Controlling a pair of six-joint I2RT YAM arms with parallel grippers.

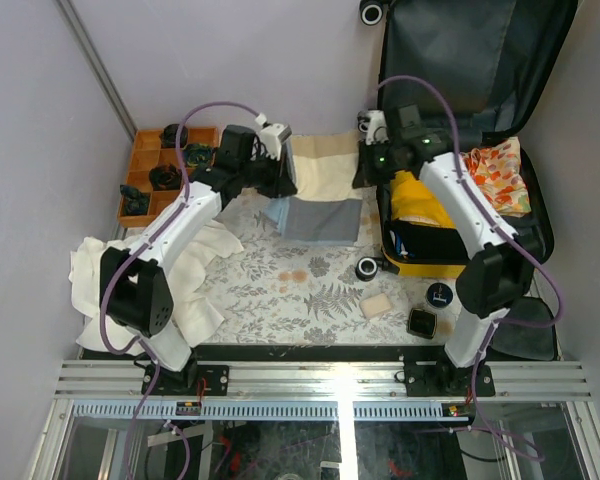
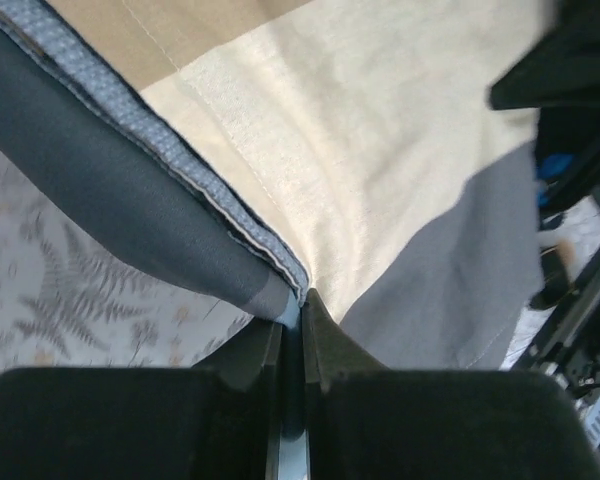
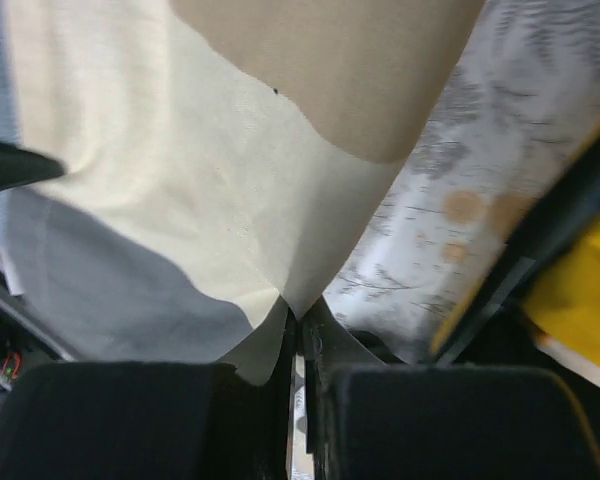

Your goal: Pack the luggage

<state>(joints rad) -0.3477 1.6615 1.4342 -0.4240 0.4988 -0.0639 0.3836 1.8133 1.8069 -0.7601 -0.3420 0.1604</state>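
Two arms are reaching in: left arm [image 1: 180, 225], right arm [image 1: 460, 200]. Two grippers, left gripper [image 2: 302, 298] and right gripper [image 3: 300, 312], are both pinching one colour-block cloth [image 1: 325, 175] at centre frame.

One yellow suitcase [image 1: 480, 60] is lying open at right, holding one yellow garment [image 1: 415, 198] and one orange floral cloth [image 1: 498, 175].

One orange compartment tray [image 1: 145, 158] is sitting upper left, carrying four dark items [image 1: 163, 177], too small to name.

One white cloth [image 1: 90, 270] is draping at left.

Four small objects are lying lower right: one black ring [image 1: 367, 268], one black disc [image 1: 439, 295], one beige square [image 1: 377, 305], one black square [image 1: 421, 322].
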